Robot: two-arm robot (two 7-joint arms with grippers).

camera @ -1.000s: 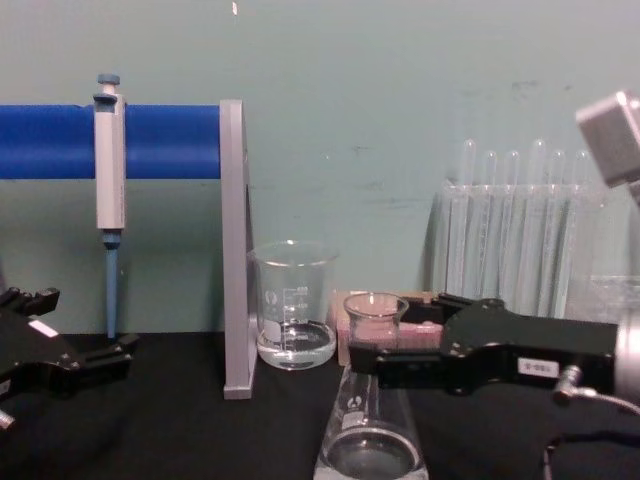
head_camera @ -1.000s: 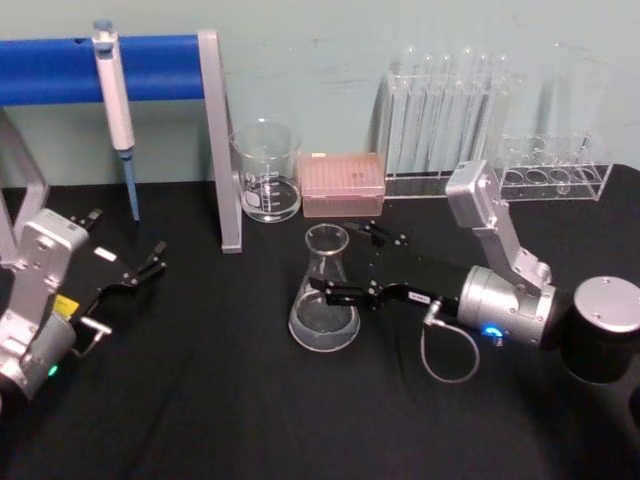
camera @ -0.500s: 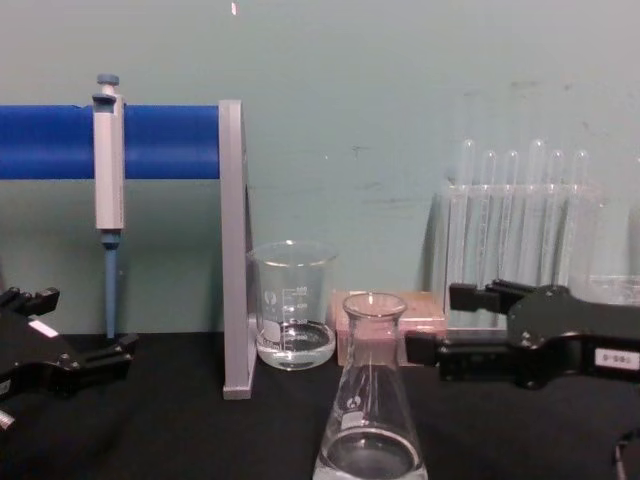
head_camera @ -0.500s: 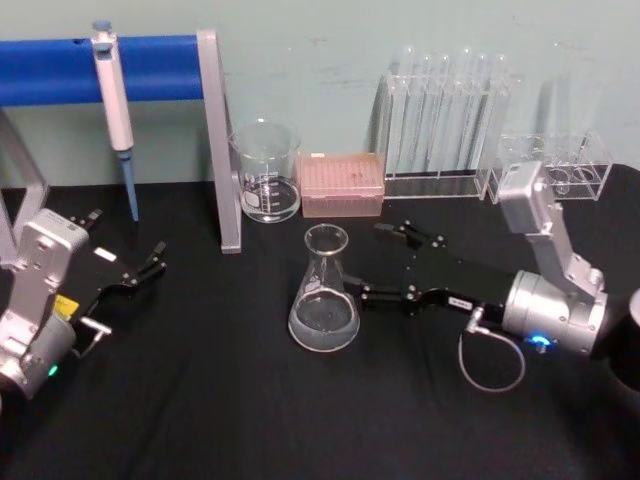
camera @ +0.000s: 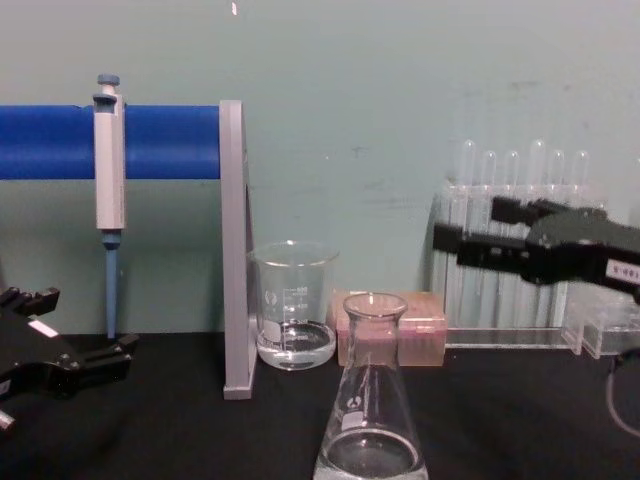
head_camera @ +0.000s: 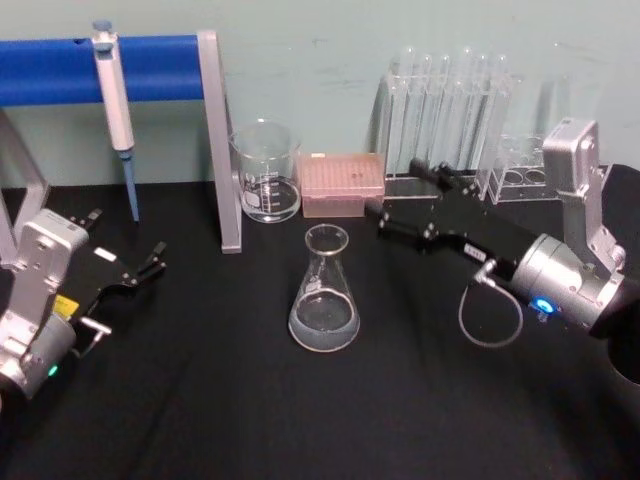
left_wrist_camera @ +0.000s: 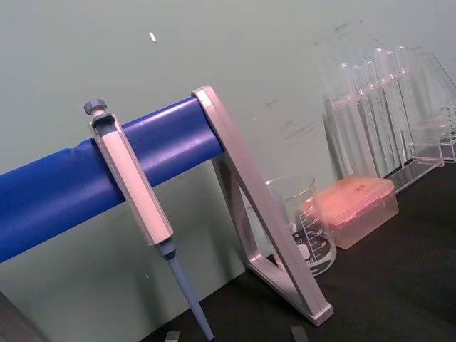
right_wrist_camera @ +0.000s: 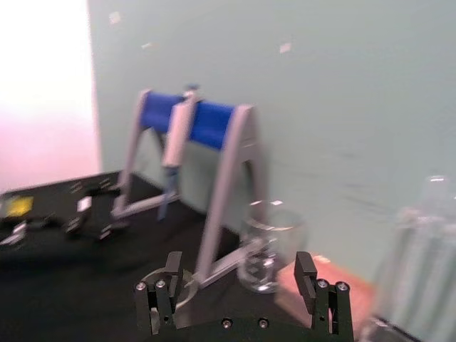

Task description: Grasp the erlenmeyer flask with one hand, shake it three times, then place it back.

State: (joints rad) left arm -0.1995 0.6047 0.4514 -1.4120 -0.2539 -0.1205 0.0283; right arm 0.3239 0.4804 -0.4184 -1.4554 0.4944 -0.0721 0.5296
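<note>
My right tool (head_camera: 398, 205) hangs released and empty above the surface (head_camera: 200, 400), apart from the flask (head_camera: 324, 291), which stands upright, apparently placed back.

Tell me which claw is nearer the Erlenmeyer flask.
Right. The right claw hangs open, raised to the flask's right near the test tube rack. The left claw sits farther off at the table's left side.
</note>
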